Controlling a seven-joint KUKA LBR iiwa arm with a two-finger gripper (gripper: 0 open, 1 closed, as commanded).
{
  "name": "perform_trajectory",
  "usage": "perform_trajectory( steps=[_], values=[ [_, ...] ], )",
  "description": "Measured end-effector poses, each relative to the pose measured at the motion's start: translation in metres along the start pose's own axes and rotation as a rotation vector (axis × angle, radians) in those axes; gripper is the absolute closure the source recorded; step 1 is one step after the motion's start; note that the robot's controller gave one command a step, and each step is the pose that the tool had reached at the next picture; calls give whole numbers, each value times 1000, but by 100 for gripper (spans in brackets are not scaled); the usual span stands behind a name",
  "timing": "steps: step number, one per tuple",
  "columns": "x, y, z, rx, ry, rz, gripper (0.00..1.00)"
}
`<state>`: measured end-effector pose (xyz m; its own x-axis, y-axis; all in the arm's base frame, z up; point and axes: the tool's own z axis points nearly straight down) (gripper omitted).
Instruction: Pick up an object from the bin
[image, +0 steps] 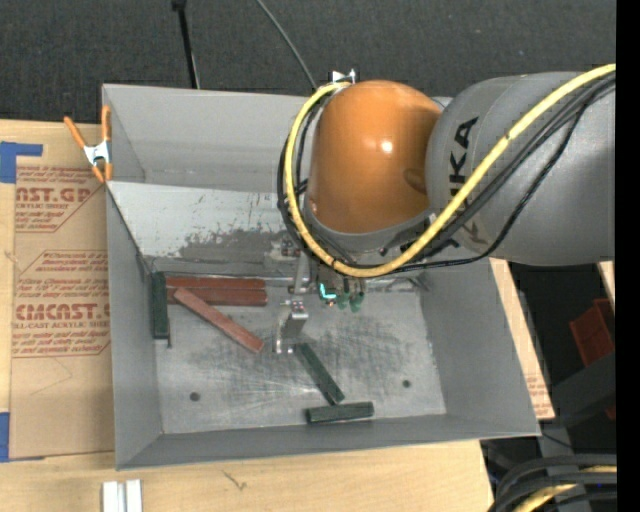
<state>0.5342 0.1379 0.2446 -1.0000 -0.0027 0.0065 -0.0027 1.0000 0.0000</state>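
1. We look down into a grey metal bin (130, 330) with a scuffed floor.
2. The gripper (289, 338) hangs low near the middle of the floor, under the arm's orange cover (370, 160). We cannot tell how far open it is, or whether it holds anything.
3. Its tip is just beside the upper end of a slanted dark bar (322, 373) and the lower end of a slanted brown bar (215, 318).
4. A level brown bar (220, 292) lies just above the slanted one.
5. A left dark bar (159, 307) lies along the left wall, and a front dark bar (339, 411) lies near the front wall.
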Motion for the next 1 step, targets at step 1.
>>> perform_trajectory(
  steps=[1],
  values=[
    [-2,-1,-5,-1,-8,2,0]
  ],
)
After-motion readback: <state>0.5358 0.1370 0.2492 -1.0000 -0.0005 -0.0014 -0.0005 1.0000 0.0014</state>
